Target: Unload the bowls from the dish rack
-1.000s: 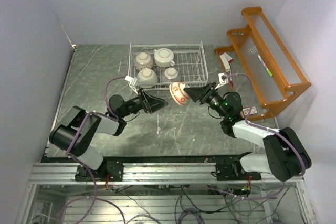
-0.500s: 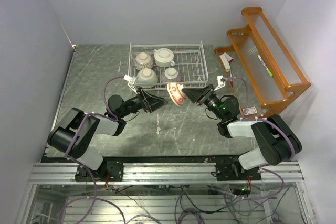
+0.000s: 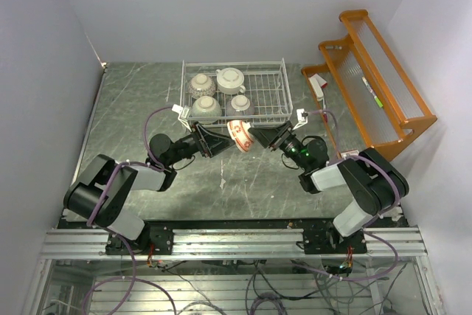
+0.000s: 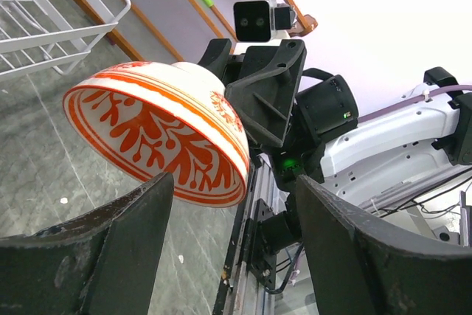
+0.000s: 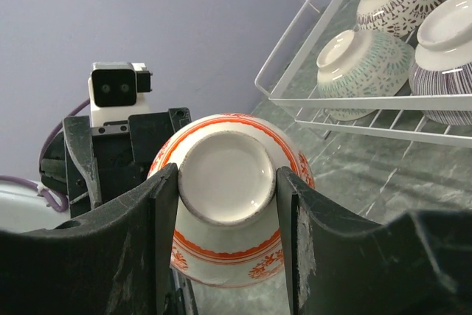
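My right gripper is shut on the foot ring of a white bowl with red markings and holds it tilted above the table, in front of the dish rack. The bowl hangs between my two grippers. My left gripper is open and faces the bowl, whose lower rim reaches the fingertips without being gripped. From above, the left gripper and the right gripper flank the bowl. Several bowls sit upside down in the rack's left half.
An orange wooden shelf stands at the right edge of the table. The rack's near rim is just behind the held bowl. The left arm's wrist camera shows close behind the bowl.
My right gripper has carried the red-marked bowl leftward, up to the left gripper. The left gripper has hardly moved and stays open.
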